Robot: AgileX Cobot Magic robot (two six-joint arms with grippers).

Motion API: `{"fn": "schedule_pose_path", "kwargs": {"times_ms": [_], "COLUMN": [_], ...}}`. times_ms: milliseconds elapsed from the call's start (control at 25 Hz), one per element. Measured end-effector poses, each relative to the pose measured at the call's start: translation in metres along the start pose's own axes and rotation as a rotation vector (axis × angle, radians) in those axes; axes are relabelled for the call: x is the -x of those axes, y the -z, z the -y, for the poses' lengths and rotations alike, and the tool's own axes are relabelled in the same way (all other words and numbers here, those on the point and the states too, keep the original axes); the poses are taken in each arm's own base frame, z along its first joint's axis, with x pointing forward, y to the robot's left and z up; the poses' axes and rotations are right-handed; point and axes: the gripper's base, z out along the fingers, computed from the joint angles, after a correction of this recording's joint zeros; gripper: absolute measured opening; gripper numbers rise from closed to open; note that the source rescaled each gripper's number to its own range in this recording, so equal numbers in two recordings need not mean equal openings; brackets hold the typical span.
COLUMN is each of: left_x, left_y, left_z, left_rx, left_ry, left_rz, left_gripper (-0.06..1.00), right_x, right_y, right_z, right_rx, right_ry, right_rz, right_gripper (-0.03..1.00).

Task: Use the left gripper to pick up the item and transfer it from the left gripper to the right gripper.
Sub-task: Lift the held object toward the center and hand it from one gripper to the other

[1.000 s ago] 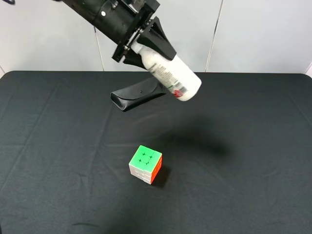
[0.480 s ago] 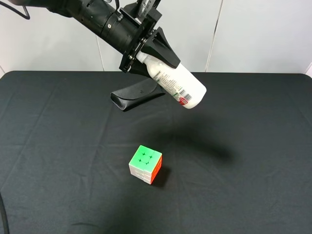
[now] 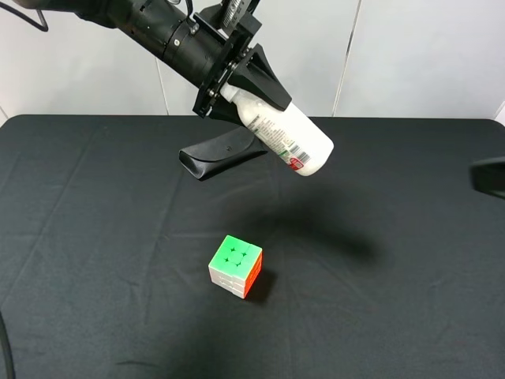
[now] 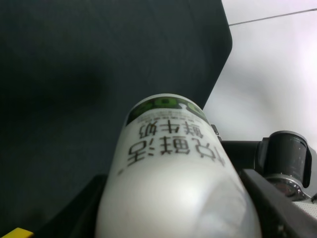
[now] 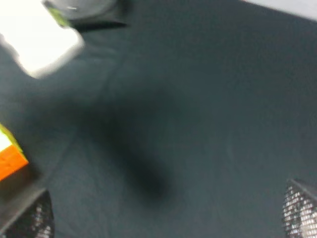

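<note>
I see my left claw (image 3: 254, 82) clamped on the milk bottle (image 3: 289, 135) at upper centre, right claw (image 5: 166, 213) empty and spread wide.

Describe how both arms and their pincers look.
The left arm is a matte black cylinder with small silver bolts at its flange and a black cable trailing behind. The left pincer has black wedge-shaped fingers. The right pincer shows dark fingers with mesh-textured pads; its arm is only partly in view.
</note>
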Motion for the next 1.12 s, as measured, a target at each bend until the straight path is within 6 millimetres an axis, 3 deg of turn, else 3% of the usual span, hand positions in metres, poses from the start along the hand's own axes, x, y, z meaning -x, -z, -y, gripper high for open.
{"fn": "schedule_pose_path", "kwargs": {"times_ms": [200, 440, 760, 1120], "left_x": [0.0, 0.0, 0.001, 0.001], "left_y": [0.0, 0.0, 0.0, 0.0], "left_z": [0.0, 0.0, 0.002, 0.002], "left_rx": [0.0, -0.002, -0.025, -0.025], "left_ry": [0.0, 0.001, 0.008, 0.008], "left_rz": [0.0, 0.001, 0.013, 0.013], "left_gripper": [0.02, 0.02, 0.02, 0.02], "right_x": [0.031, 0.054, 0.057, 0.057], "right_y": [-0.029, -0.07, -0.115, -0.138], "right_z": [-0.01, -0.032, -0.056, -0.061], "right_rx": [0.122, 0.228, 0.291, 0.273], "right_ry": [0.164, 0.299, 0.367, 0.376], "right_rz": [0.005, -0.012, -0.045, -0.028], "right_gripper": [1.0, 1.0, 1.0, 1.0]}}
